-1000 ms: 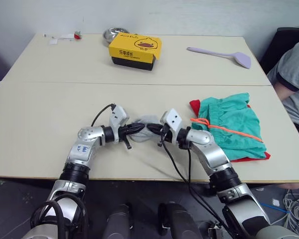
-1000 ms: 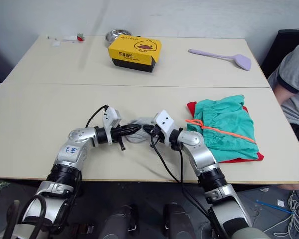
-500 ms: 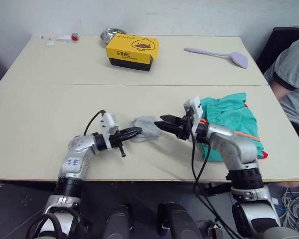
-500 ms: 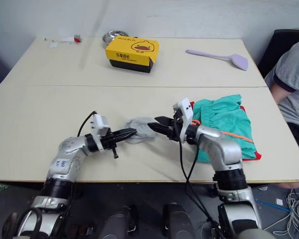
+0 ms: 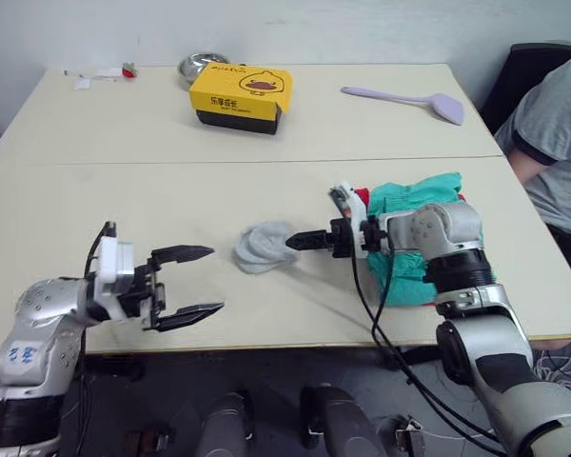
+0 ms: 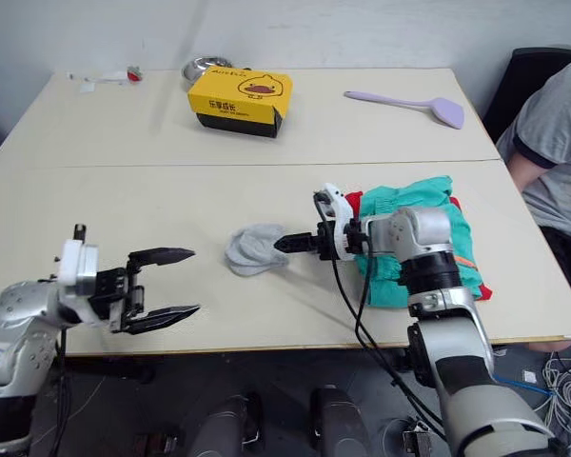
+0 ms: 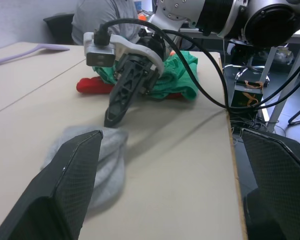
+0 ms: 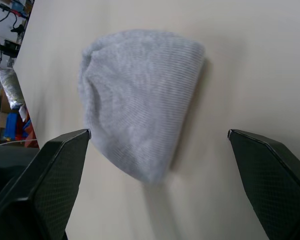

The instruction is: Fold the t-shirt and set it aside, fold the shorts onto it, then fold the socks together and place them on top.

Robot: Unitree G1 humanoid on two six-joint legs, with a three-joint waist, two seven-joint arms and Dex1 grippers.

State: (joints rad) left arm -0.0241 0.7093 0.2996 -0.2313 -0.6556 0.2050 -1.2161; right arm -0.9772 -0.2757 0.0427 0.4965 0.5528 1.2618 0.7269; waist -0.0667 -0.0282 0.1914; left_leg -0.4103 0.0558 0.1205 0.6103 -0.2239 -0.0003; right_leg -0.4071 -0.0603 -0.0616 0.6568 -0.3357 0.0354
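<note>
Bare table [image 5: 124, 205] around socks [image 5: 262, 247]

Head views overlook table [image 5: 124, 190]; wrist views face socks [image 8: 140, 100].

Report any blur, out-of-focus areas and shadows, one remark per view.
Left wrist view: the light grey soft socks look blurred up close, while the right end effector beyond is sharp. Right wrist view: the socks cast a soft shadow along one edge. Head views: soft, faint shadows.

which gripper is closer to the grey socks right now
The right. The right gripper sits just beside the socks, while the left gripper hangs open well off to their other side, near the table edge.
</note>
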